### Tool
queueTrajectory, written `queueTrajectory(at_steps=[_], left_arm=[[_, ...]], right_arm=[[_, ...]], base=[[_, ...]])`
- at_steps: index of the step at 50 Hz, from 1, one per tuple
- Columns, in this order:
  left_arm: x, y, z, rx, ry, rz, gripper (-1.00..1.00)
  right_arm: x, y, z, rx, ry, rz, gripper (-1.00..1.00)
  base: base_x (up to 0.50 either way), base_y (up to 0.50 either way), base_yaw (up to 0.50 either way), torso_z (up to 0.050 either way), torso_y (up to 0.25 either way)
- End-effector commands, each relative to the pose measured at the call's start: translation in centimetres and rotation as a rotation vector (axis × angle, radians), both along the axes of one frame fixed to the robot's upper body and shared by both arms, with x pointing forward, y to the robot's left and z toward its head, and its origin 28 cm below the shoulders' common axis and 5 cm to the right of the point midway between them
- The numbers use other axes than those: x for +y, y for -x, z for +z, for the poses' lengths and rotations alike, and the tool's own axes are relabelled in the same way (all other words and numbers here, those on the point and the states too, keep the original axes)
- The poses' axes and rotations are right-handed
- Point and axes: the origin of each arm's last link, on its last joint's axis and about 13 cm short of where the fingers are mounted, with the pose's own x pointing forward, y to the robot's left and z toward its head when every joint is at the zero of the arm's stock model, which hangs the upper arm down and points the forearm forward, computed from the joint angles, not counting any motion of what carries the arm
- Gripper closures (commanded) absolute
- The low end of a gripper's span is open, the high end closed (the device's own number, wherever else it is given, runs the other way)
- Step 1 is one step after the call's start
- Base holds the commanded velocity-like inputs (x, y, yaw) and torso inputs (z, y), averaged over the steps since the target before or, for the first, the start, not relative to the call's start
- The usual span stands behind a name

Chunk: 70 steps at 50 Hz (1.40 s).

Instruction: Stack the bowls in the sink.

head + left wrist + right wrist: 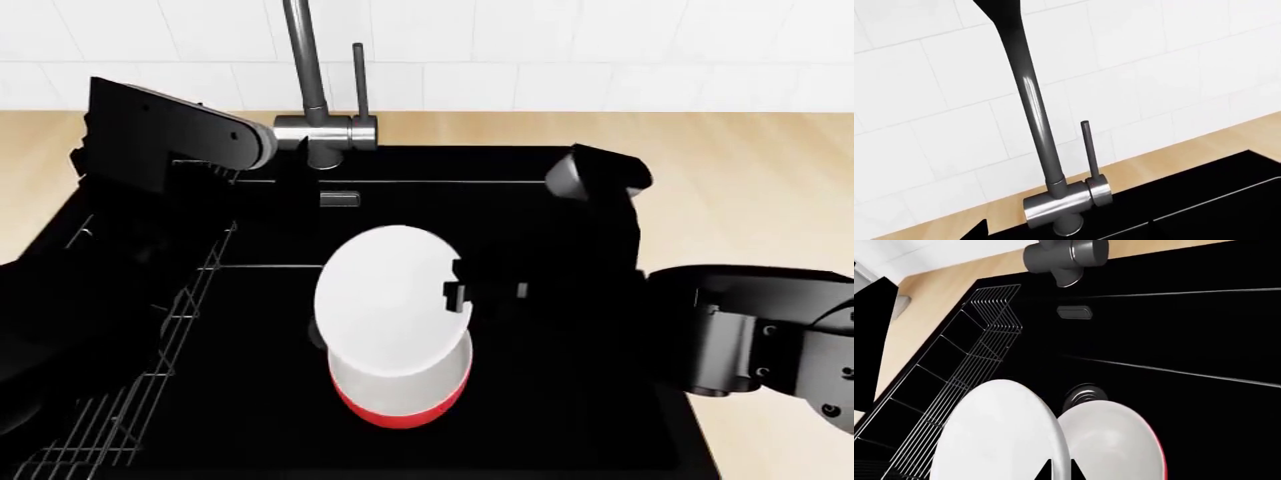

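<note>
The right claw (pixel 461 288) pinches the rim of the small plain white bowl (pixel 387 300), holding it tilted at the centre of the head view, directly above the larger red bowl with a white inside (pixel 407 395). The red bowl rests in the wide matte black sink (pixel 561 400), whose round steel drain (pixel 1083 394) peeks out behind them in the right wrist view. The tall steel tap (pixel 310 80) stands at upper centre, the wire rack (pixel 147 370) at lower left. The left arm waits at upper left; I cannot tell its claw's state. It looks like the placing step: next, level the white bowl, lower it into the red one, then let go.
</note>
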Motion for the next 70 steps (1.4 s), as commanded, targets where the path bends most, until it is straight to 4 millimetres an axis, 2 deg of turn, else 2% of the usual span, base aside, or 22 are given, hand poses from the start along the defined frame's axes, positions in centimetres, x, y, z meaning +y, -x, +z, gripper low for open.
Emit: queueTrajectory(at_steps=[1, 22, 70], left_arm=[[0.1, 0.0, 0.1, -0.003, 0.002, 0.0, -1.0], [0.0, 0.1, -0.1, 0.0, 0.001, -0.001, -1.0], [0.1, 0.1, -0.3, 0.003, -0.003, -0.002, -1.0]], right_arm=[[0.2, -0.5, -0.5, 0.002, -0.002, 0.006, 1.0], [0.3, -0.8, -2.4, 0.062, 0.002, 0.009, 1.0], [0.2, -2.2, -4.8, 0.141, -0.019, -0.01, 1.0]], base=[[0.0, 0.0, 0.0, 0.0, 0.0], [0.0, 0.0, 0.0, 0.0, 0.0], [0.0, 0.0, 0.0, 0.0, 0.0]])
